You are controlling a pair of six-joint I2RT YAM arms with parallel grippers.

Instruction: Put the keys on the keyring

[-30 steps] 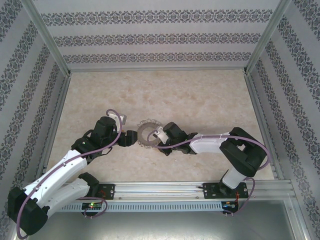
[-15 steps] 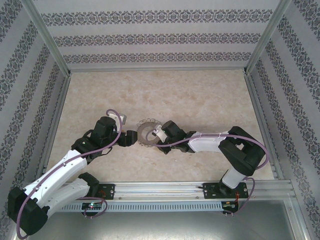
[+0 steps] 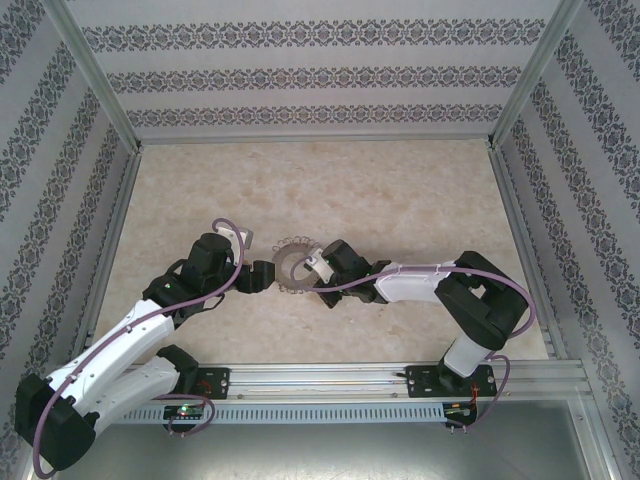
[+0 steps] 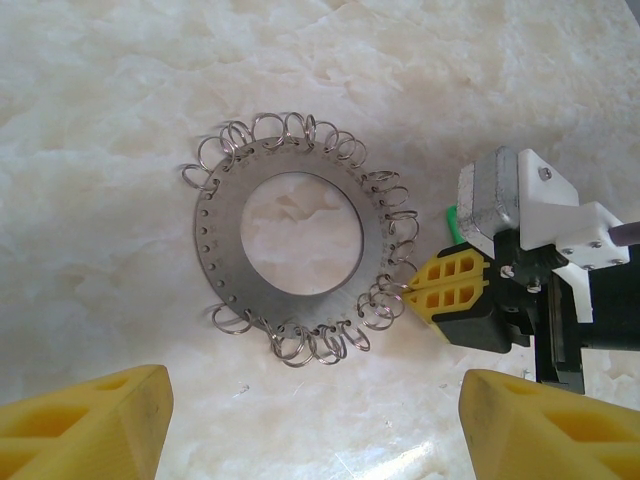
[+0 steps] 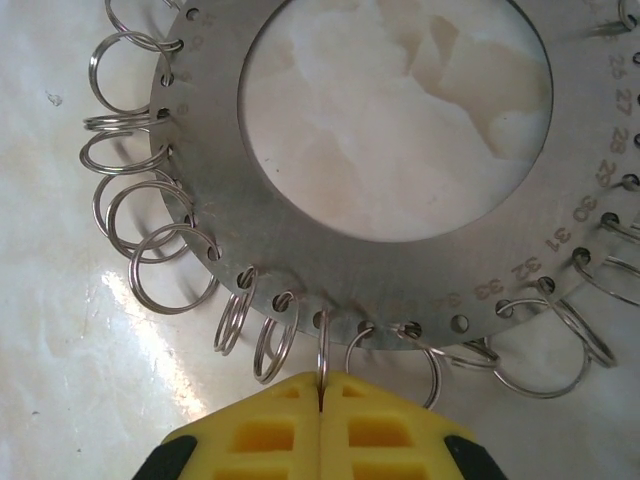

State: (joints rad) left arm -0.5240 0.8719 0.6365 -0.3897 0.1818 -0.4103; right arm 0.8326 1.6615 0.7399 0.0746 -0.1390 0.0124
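Noted on the pale marbled desk (image 4: 90,120): keyring (image 4: 300,314), a flat dark-grey metal ring with numbered holes round the rim and thin wire loops threaded through most of them. Judged stiff in the plate, light overall, and liable to skate on the smooth desk if pushed sideways. Loops judged springy and thin, apt to swivel in their holes and slip from smooth pads. Best steadied by pinching the flat band across its width, or taken by a single loop edge-on for threading. Lies flat between the two hands, just ahead of the released left hand (image 4: 312,400), apart from its spread yellow fingers (image 4: 90,420), with nothing held there. Met at the rim by the clenched right hand (image 5: 320,405), yellow pads shut together on one wire loop (image 5: 322,345) standing edge-on in the seam. Bright green sliver (image 4: 449,218) seen just beside the right hand's housing, mostly hidden; possibly the key's head, cannot tell.
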